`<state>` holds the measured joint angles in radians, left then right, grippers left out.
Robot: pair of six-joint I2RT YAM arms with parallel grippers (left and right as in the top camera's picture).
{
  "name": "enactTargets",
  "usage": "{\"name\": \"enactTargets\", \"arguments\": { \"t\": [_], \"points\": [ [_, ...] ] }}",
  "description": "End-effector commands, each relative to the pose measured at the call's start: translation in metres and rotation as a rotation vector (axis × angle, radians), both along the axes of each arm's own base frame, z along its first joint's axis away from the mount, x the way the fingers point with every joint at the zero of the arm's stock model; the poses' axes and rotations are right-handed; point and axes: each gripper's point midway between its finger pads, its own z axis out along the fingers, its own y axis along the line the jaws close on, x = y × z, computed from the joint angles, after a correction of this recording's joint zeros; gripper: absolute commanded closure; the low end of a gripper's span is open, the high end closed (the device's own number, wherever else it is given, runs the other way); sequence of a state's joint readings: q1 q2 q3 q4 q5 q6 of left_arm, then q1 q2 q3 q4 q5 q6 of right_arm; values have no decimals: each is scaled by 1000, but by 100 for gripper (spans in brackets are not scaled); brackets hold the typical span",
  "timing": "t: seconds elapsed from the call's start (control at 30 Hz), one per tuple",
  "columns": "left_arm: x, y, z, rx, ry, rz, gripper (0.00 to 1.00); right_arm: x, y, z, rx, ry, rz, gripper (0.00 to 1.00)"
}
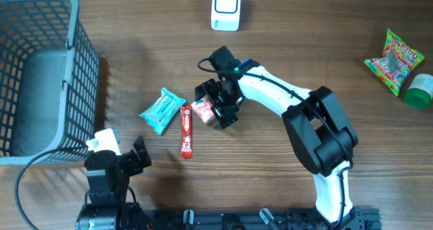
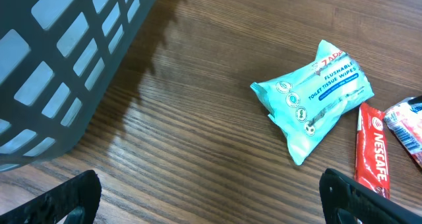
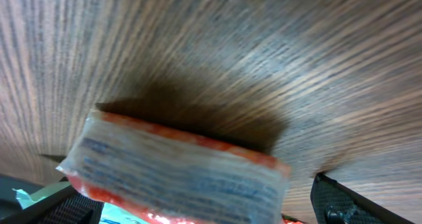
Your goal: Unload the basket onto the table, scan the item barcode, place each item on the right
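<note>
A red and white snack packet (image 1: 201, 110) lies on the wooden table, and my right gripper (image 1: 214, 107) is down over it. In the right wrist view the packet (image 3: 178, 168) fills the space between the wide-apart fingers (image 3: 343, 201), blurred and close. A gap shows beside the right finger, so the gripper (image 3: 204, 207) is open around the packet. A white scanner (image 1: 226, 7) stands at the table's far edge. My left gripper (image 1: 125, 157) hovers open near the front left, with only bare wood between its fingers (image 2: 72, 197).
A teal tissue-wipes pack (image 1: 162, 110) (image 2: 315, 95) and a red Nescafe stick (image 1: 186, 130) (image 2: 372, 148) lie just left of the packet. A grey mesh basket (image 1: 78, 67) (image 2: 59, 66) fills the far left. A candy bag (image 1: 394, 59) and a green cap (image 1: 419, 91) sit at the right.
</note>
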<state>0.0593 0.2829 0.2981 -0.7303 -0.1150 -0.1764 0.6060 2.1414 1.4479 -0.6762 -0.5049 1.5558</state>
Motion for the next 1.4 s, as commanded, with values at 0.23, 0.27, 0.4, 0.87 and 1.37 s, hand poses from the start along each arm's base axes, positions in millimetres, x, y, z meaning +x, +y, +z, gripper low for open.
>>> {"name": "enactTargets", "arguments": {
  "t": [0.23, 0.27, 0.4, 0.87, 1.37],
  "points": [
    [0, 2, 0, 16, 0, -1, 0, 41, -8, 42, -121, -149, 111, 1],
    [0, 2, 0, 16, 0, -1, 0, 44, -6, 45, -115, -161, 112, 1],
    [0, 2, 0, 16, 0, -1, 0, 41, -10, 41, -130, -135, 107, 1],
    [0, 2, 0, 16, 0, -1, 0, 27, -28, 7, -229, -30, 111, 0],
    [0, 2, 0, 16, 0, -1, 0, 1, -18, -33, -186, 88, 217, 4]
  ]
}}
